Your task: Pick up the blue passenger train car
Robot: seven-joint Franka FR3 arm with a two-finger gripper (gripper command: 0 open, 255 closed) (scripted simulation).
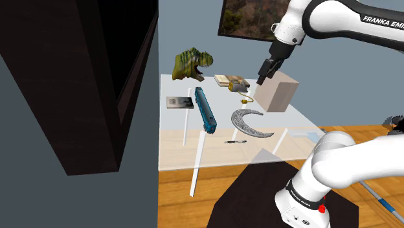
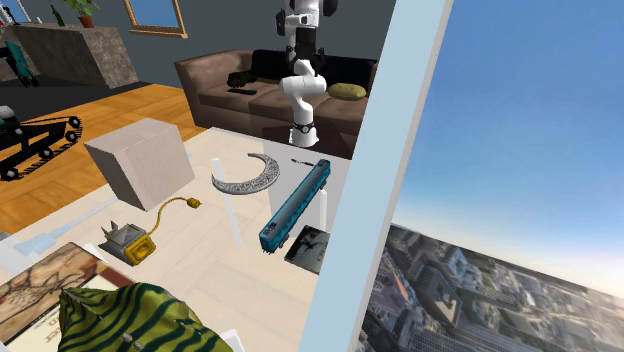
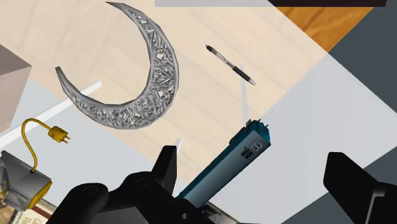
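Pale surface (image 1: 291, 120): blue train car (image 3: 224, 167) is framed, untouched, within the wide-open gripper (image 3: 261, 184); its long axis is set obliquely to the closing line.

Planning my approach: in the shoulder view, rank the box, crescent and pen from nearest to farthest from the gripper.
1. Beige box, right beside the gripper.
2. Grey crescent, lower in that view.
3. Pen, lower still, past the crescent.

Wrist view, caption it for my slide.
Open pincer framing the blue train car, with a grey crescent and a pen beyond.
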